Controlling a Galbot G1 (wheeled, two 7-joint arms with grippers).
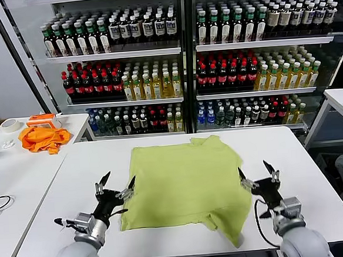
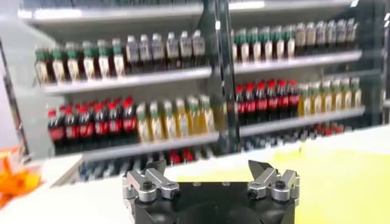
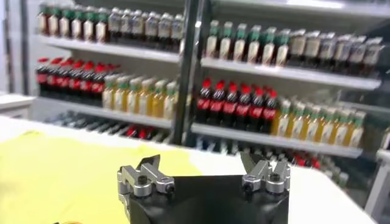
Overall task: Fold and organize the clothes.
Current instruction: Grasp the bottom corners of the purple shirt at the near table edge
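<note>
grippers [image 1: 115,184] [image 1: 257,173] (both open) flanking t-shirt [image 1: 184,183]

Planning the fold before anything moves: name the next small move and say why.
Probably lower both end effectors onto the near edge of the T-shirt and grip it. The left end effector and right end effector hover open at its two sides, holding nothing, and the shirt lies spread on the table, its near right corner rumpled.

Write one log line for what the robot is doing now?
left gripper: open, at shirt's left edge | right gripper: open, at right edge | T-shirt: flat on table, unheld
</note>
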